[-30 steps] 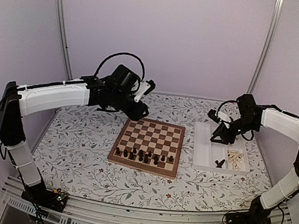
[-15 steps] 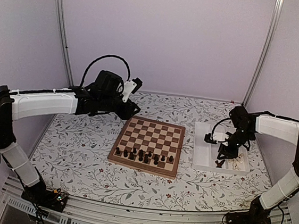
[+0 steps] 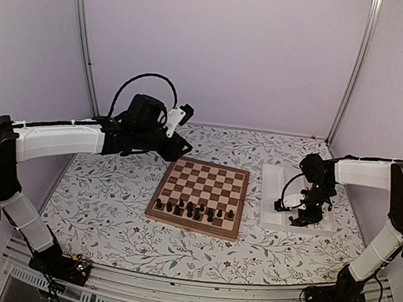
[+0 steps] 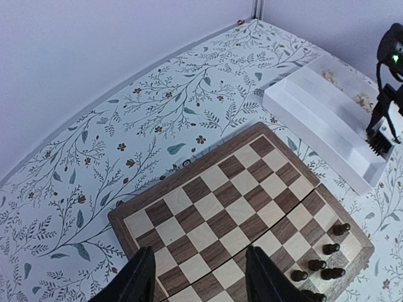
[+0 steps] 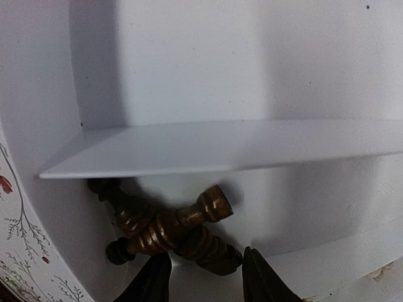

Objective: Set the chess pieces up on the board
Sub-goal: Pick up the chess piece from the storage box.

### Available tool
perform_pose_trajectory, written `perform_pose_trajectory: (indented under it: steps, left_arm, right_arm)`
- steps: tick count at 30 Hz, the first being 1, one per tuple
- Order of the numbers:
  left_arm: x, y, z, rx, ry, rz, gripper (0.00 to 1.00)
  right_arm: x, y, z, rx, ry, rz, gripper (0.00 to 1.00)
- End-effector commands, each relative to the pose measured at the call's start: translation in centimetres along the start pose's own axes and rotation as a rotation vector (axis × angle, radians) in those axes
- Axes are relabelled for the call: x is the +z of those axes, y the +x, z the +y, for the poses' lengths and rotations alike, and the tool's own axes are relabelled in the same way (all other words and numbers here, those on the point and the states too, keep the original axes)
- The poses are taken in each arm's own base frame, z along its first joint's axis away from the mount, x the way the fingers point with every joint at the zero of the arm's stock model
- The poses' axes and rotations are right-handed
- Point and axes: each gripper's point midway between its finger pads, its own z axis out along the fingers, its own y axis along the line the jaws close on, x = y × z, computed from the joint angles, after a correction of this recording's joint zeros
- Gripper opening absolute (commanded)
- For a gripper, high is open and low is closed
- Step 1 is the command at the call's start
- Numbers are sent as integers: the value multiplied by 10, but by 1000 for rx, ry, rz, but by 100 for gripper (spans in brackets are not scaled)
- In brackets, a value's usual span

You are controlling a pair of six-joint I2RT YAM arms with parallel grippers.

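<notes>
The board (image 3: 205, 184) is laid in the middle of the tabletop (image 3: 108, 213). Dark chess pieces (image 3: 192, 209) are stood only along the side facing the tabletop's near edge. Their arrangement is unchanged from a second ago. Toward the right edge a white tray (image 3: 274, 202) is set just beside the board. A few loose dark pieces (image 5: 167, 229) are left lying crossed over one another in the near end of its middle compartment, tucked against a divider wall. Cream pieces (image 4: 363, 100) are seen in the compartment beside them.

The larger change is found at the right arm. A second ago it was held above the tray's far part. It has since been lowered into the near end of the middle compartment, and the right hand (image 5: 208, 280) is now pointed down at the crossed pile. Its fingers are parted with the pile just ahead of them, and nothing is seen pinched.

The left arm has been drawn back only slightly and is still near the board's far-left corner (its pose has barely altered in the last half second). The left hand (image 4: 201, 280) is held open and empty above that corner, aimed down and rightward.
</notes>
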Motion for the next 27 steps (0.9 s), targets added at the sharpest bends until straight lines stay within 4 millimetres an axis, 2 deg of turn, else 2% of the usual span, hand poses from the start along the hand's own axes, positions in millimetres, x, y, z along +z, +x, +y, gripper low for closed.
perform_pose_trajectory:
  steps: [1, 4, 10, 14, 21, 27]
  left_arm:
    - [-13, -21, -3, 13, 17, -62, 51]
    - [-13, -21, -5, 11, 29, -63, 51]
    - [-12, -20, -10, 11, 45, -57, 51]
    - [-11, -19, -16, 4, 73, -52, 51]
    - [-7, -19, -42, -63, 197, -53, 50]
    - [-2, -25, -75, -149, 349, -70, 46]
  right_arm:
    - [12, 0, -4, -48, 20, 54, 41]
    - [16, -6, -6, -52, 17, 46, 37]
    - [19, -5, 3, -49, -39, 68, 20]
    - [1, -1, 2, -54, -16, 76, 17]
    - [-50, -8, -5, -30, 70, 8, 8]
    - [-62, -18, -4, 8, 77, -63, 7]
